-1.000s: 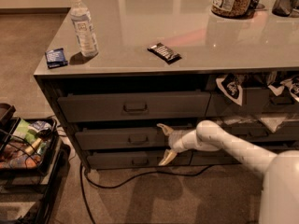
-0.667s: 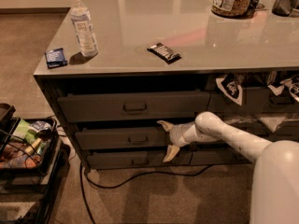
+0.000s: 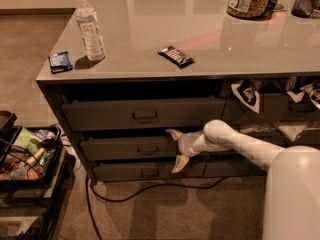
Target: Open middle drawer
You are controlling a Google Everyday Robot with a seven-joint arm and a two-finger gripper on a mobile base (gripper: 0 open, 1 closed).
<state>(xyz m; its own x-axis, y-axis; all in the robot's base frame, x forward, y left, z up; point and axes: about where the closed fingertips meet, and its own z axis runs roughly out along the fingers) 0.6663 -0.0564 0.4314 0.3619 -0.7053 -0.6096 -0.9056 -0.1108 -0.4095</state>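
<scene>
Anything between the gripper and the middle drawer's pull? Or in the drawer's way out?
Nothing visible. The gripper, open, sits in front of the middle drawer, just right of its pull, with bare drawer front between. The cable on the carpet lies lower than the drawer's path.

The middle drawer (image 3: 120,148) sat left of centre in the frame, under the top drawer (image 3: 142,114) and above the bottom drawer (image 3: 145,172). The gripper (image 3: 177,149) was at its right end, fingers apart, one above the other. On the counter (image 3: 150,14) above, a bottle (image 3: 90,26) stood at upper left, a small box (image 3: 60,62) just left of it, a snack bar (image 3: 176,56) to its right. A cart (image 3: 25,159) stood at lower left.
</scene>
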